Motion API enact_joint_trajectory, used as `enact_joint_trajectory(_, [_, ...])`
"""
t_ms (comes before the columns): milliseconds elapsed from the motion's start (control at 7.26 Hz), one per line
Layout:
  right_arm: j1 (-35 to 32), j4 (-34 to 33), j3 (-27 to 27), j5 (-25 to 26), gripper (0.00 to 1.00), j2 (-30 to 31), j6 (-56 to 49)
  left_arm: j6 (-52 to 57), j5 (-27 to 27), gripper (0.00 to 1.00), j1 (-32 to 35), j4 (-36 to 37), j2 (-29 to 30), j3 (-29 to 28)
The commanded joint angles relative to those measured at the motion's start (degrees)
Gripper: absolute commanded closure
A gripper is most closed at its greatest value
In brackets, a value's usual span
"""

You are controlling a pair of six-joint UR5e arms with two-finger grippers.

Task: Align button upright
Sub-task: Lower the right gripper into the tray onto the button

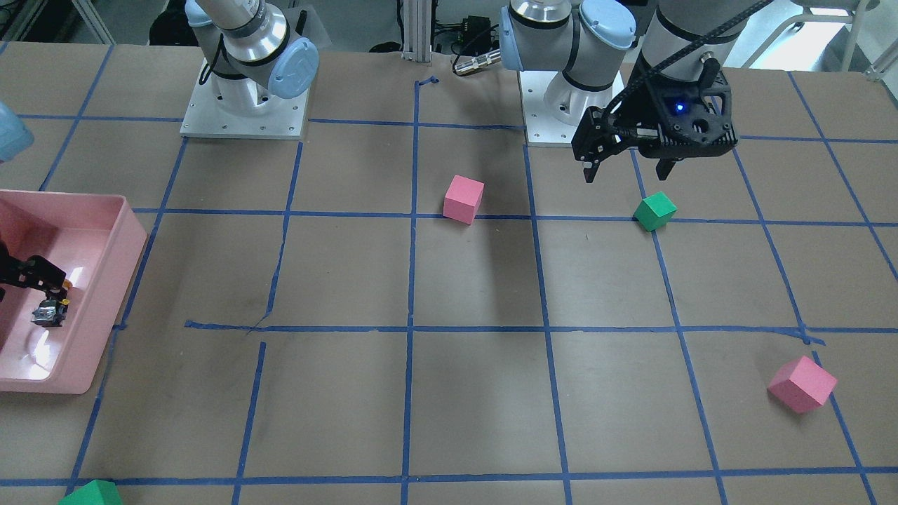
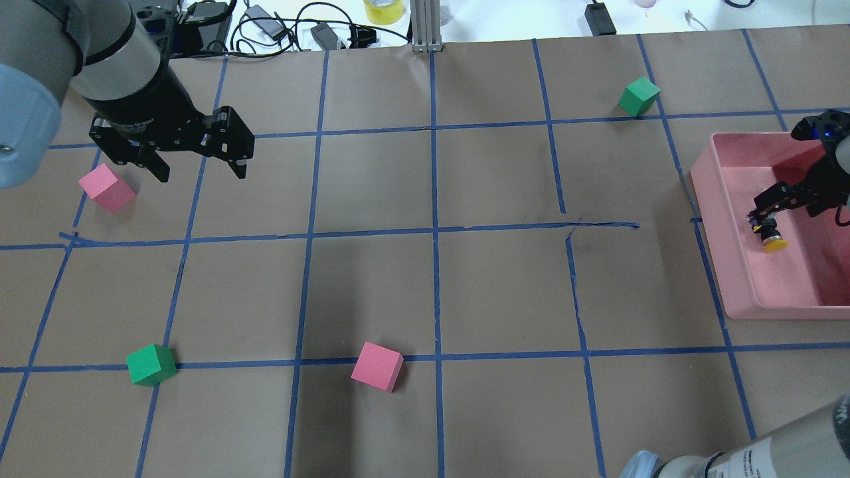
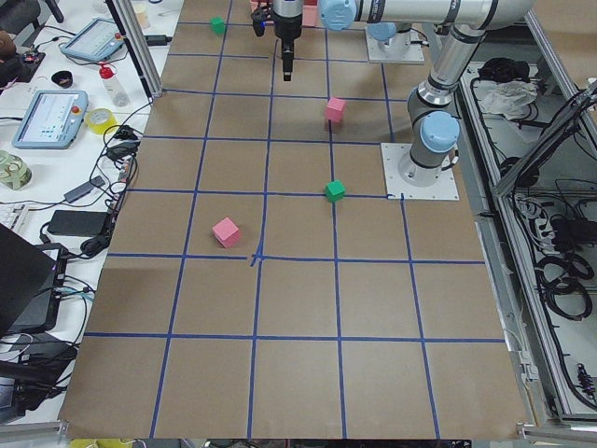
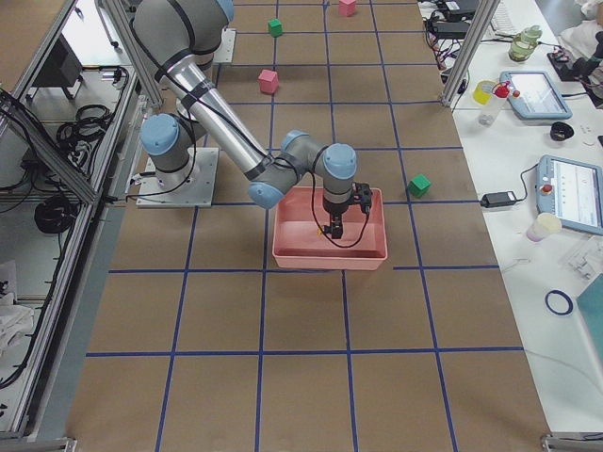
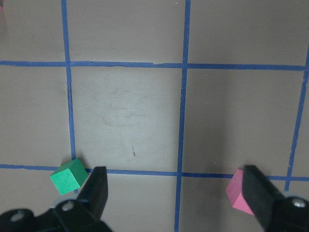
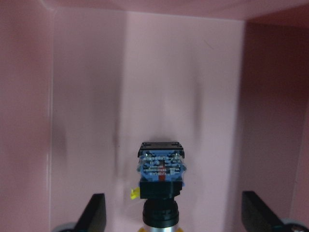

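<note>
Overhead exterior: brown table point(image 2: 372, 292), blue tape grid point(image 2: 435, 292) (cables point(image 2: 279, 26) behind)

Yellow-capped button point(image 2: 772, 239), pink bin point(image 2: 712, 229), blue-gridded brown table point(image 2: 372, 292).

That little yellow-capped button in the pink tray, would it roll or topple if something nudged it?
The button seems to lie on its side in the pink tray, so its round cap and cylindrical body would likely roll until the squarish base block catches. Stood on that small base, it probably tips easily. It looks rigid and light.
</note>
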State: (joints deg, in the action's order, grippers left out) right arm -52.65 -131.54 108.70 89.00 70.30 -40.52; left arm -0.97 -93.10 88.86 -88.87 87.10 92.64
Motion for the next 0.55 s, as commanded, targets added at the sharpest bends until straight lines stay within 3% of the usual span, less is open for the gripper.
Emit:
enact_joint_trajectory(0, [0.0,-1.09,-0.33,-0.14,0.0,-0.77,-3.76,0.0,0.11,0.0,0.0,0.1,0.0,0.0])
enact_joint_trajectory(413, [0.0,-1.44,0.02,-0.14,0.04,-1.39,-4.3,0.0,0.11,0.0,0.0,0.19,0.0,0.0])
